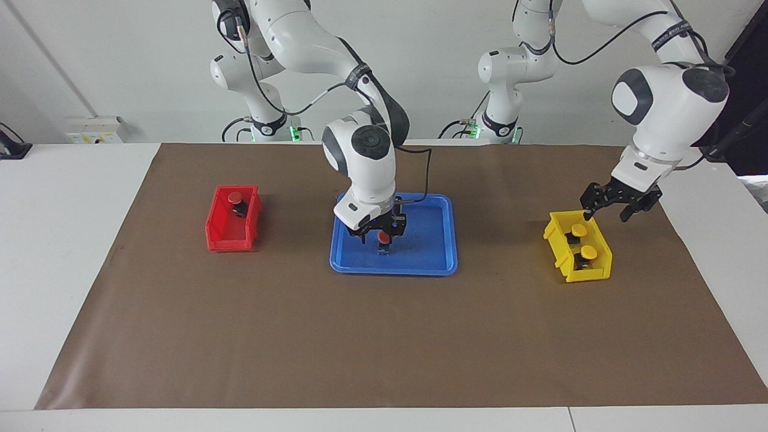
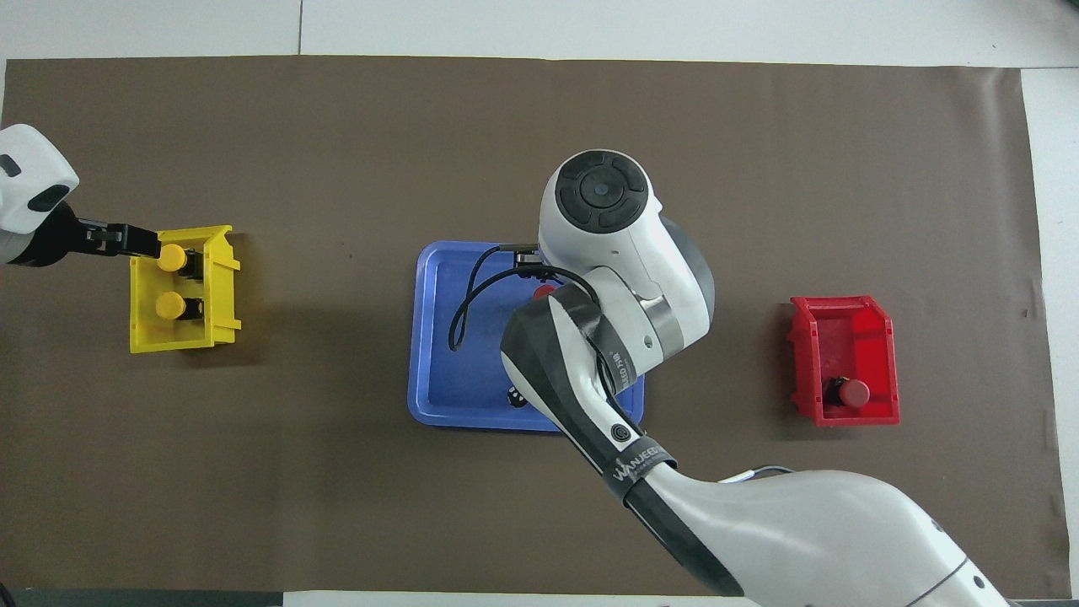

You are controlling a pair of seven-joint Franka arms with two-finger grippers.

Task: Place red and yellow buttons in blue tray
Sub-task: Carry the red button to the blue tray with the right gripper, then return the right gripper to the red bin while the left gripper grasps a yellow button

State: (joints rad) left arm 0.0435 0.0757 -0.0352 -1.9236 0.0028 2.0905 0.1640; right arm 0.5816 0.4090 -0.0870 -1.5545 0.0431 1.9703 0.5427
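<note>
The blue tray (image 1: 432, 240) (image 2: 455, 371) lies mid-table. My right gripper (image 1: 383, 235) is well above it, over a red button (image 1: 384, 238), whose cap peeks out beside the arm in the overhead view (image 2: 546, 292). A second red button (image 1: 236, 198) (image 2: 851, 393) stands in the red bin (image 1: 231, 240) (image 2: 843, 316). Two yellow buttons (image 1: 578, 230) (image 1: 589, 252) (image 2: 171, 257) (image 2: 169, 305) sit in the yellow bin (image 1: 591, 276) (image 2: 181, 337). My left gripper (image 1: 611, 213) (image 2: 126, 240) hangs open and empty just over that bin's edge.
A brown mat (image 1: 384, 348) covers the table. The red bin stands toward the right arm's end, the yellow bin toward the left arm's end, the tray between them. The right arm's cable (image 2: 464, 303) loops over the tray.
</note>
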